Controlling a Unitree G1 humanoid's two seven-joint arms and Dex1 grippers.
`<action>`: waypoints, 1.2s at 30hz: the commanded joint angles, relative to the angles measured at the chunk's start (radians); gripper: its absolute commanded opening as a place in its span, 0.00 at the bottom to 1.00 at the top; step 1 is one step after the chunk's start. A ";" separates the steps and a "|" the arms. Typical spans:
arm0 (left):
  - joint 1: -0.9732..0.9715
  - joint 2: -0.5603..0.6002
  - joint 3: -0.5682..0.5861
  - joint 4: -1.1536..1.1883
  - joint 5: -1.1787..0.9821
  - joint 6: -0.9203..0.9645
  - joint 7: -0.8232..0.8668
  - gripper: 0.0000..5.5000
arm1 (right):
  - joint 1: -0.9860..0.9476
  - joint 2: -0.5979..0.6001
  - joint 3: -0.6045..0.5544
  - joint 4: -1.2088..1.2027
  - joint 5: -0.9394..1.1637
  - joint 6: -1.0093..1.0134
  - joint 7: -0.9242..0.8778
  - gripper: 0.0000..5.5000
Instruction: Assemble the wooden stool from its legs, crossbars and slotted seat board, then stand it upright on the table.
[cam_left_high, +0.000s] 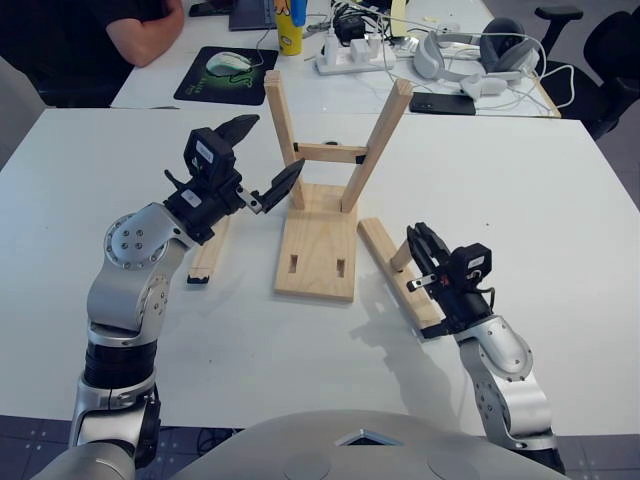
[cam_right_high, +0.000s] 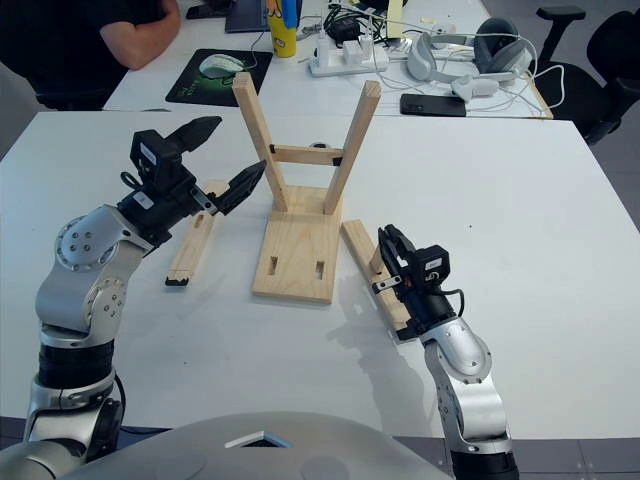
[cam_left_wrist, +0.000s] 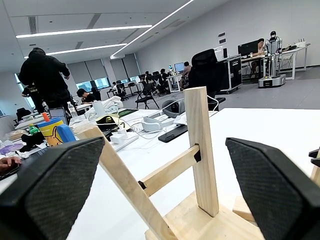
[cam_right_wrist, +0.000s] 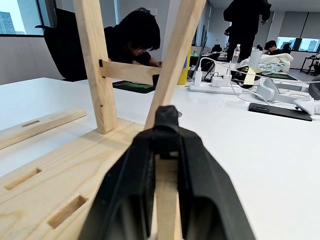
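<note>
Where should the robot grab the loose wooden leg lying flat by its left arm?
Near the middle of the leg, coming straight down from above, jaws across its two long sides. It lies flat on the table, so probably only those sides are free to pinch.

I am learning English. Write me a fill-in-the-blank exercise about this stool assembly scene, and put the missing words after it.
1. The seat board lies flat with ___ legs standing in it.
2. The slots at its near end are ___.
3. The left gripper has its fingers ___.
4. The right gripper grips a loose wooden piece lying to the board's ___.
Missing words: two, empty, open, right.
</note>
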 joint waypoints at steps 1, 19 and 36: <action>-0.009 0.002 -0.002 0.012 0.005 -0.010 -0.005 0.82 | 0.022 -0.005 0.024 0.087 -0.039 0.094 -0.008 0.07; 0.002 0.003 -0.007 0.031 0.016 -0.038 -0.003 0.82 | -0.079 0.025 -0.031 -0.053 0.014 0.173 -0.027 0.35; 0.052 -0.026 -0.010 0.037 0.058 -0.098 0.043 0.82 | -0.581 -0.024 -0.238 -0.230 0.400 0.624 -0.115 0.51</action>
